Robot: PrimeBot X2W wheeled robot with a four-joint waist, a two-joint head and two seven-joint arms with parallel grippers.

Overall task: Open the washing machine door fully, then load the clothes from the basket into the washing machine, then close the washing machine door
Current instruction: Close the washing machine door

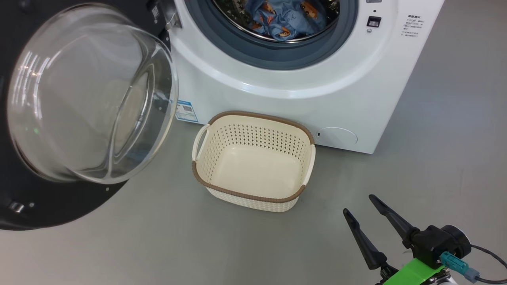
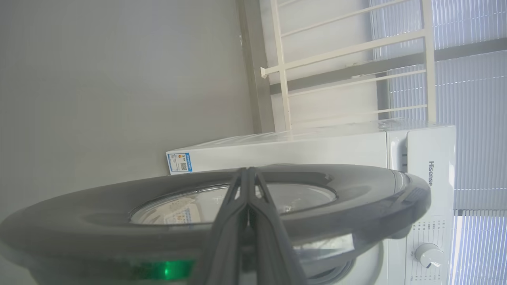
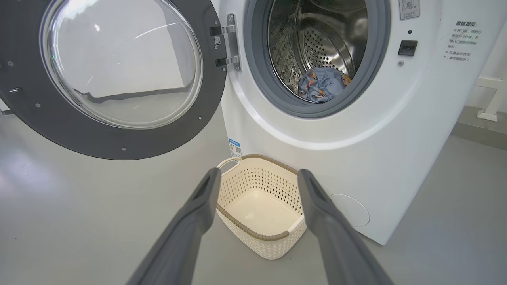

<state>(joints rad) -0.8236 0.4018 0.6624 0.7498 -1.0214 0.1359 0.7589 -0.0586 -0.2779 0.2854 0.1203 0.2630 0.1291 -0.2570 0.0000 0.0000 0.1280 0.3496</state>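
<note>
Fingers spread wide and empty, the right pincer hangs above the grey floor, near the empty cream perforated plastic basket standing just in front of the white front-loading washing machine. Light-blue printed clothes lie in its steel drum. The left pincer, pressed shut, sits by the round black-rimmed glass door, which is swung wide open.

Clothes in washing machine, basket before it
</note>
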